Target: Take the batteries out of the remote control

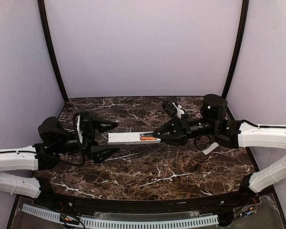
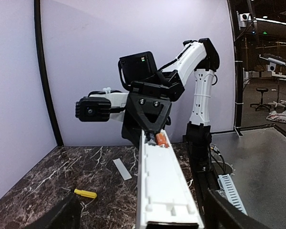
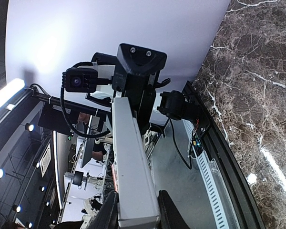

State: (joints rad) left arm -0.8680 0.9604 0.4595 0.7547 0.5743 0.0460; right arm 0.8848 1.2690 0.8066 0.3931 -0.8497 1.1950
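The remote control (image 1: 128, 138) is a long white bar held level above the marble table, its battery bay facing up. My right gripper (image 1: 156, 137) is shut on its right end. An orange-red battery lies in the bay just in front of the right fingers; it shows in the left wrist view (image 2: 162, 139). My left gripper (image 1: 118, 137) is open, its two fingers spread either side of the remote's left end without touching it. In the left wrist view the remote (image 2: 164, 186) runs away from the camera. In the right wrist view the remote (image 3: 131, 162) sits between my fingers (image 3: 107, 214).
A yellow-handled screwdriver (image 2: 86, 193) and a flat white cover strip (image 2: 122, 169) lie on the table behind the remote. The strip also shows in the top view (image 1: 210, 148) below the right arm. Purple walls enclose the table; a cable tray (image 1: 133, 222) runs along the near edge.
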